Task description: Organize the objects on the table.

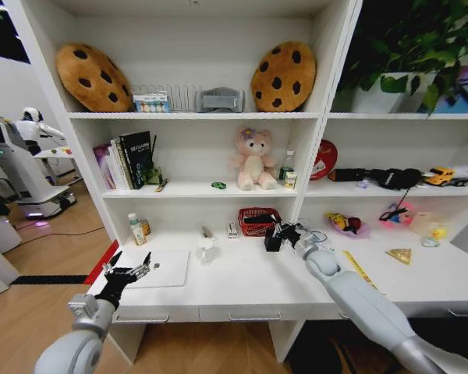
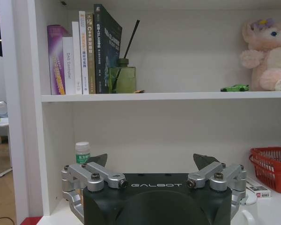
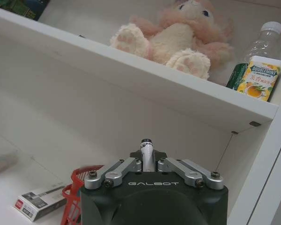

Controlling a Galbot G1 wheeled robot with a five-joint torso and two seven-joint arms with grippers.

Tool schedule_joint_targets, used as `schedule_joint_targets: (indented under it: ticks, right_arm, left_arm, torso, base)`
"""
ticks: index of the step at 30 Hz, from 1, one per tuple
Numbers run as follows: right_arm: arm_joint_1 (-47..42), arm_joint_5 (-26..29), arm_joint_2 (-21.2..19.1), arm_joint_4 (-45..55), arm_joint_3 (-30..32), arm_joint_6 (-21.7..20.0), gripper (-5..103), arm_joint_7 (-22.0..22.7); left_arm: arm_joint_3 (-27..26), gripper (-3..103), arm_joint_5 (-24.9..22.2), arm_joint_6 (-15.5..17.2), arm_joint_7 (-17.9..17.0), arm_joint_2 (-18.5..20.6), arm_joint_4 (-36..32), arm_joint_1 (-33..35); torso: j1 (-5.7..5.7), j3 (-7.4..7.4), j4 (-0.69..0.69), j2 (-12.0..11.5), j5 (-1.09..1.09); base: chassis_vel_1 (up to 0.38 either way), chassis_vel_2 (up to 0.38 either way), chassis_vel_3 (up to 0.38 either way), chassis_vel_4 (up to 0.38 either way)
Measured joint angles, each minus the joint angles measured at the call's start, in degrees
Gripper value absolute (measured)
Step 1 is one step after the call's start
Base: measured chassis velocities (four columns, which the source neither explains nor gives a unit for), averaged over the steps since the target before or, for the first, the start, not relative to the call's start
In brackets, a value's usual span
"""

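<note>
The right claw (image 1: 279, 231) is hanging over the back middle of the worktop (image 1: 242, 280), right beside the red basket (image 1: 257, 221), and its fingers are pinching a small pen-like stick (image 3: 147, 152) that's poking straight up between them. From the right wrist camera you can see that stick clamped tight, with the basket's edge and a small white-and-red box (image 3: 40, 201) lying on the worktop just past it.

The left claw (image 1: 129, 270) is hovering over the front left corner of the worktop with its fingers spread wide and nothing in them. It's sitting right above the near left edge of the silver laptop (image 1: 162, 269), which is lying closed and flat there.

Other clutter: a small bottle with a green label (image 1: 136, 229) is standing at the back left edge, next to an orange-ish one I can't make out well. A clear cup thing (image 1: 207, 250) is sitting near the middle, just right of the laptop. The yellow ruler (image 1: 360, 269) is lying toward the right side, partly behind the right arm.

Up on the shelf above, the little green toy car (image 2: 235, 87) is parked just beside the pink teddy bear (image 1: 253, 158), and the books (image 2: 79, 51) are standing at the left end.
</note>
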Motion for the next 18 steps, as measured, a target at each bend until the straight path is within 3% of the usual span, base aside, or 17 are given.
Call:
schedule_joint_targets:
  ticks: [1, 2, 5, 18]
  right_arm:
    - [0.65, -2.14, 1.75, -3.91, 0.79, 4.04, 10, -1.01]
    - [0.65, -2.14, 1.75, -3.91, 0.79, 4.04, 10, -1.01]
    - [2.22, -7.01, 6.52, -10.42, 3.19, 11.45, 10, -1.59]
    - [4.82, -7.3, 11.79, -13.97, 4.52, 15.62, 10, -1.51]
  left_arm:
    - [0.0, 100, 0.0, 0.0, 0.0, 0.0, 0.0, 0.0]
    - [0.0, 100, 0.0, 0.0, 0.0, 0.0, 0.0, 0.0]
    - [0.01, 100, 0.0, 0.0, 0.02, 0.0, 0.0, 0.0]
    - [0.01, 100, 0.0, 0.0, 0.02, 0.0, 0.0, 0.0]
  torso:
    - [0.0, 0.0, -0.02, 0.0, -0.01]
    - [0.0, 0.0, -0.02, 0.0, -0.01]
    - [0.0, 0.0, -0.01, 0.0, 0.0]
    - [-0.01, 0.0, 0.0, 0.01, 0.0]
  base:
    - [0.0, 0.0, 0.0, 0.0]
    - [0.0, 0.0, 0.0, 0.0]
    - [0.0, 0.0, 0.0, 0.0]
    - [0.0, 0.0, 0.0, 0.0]
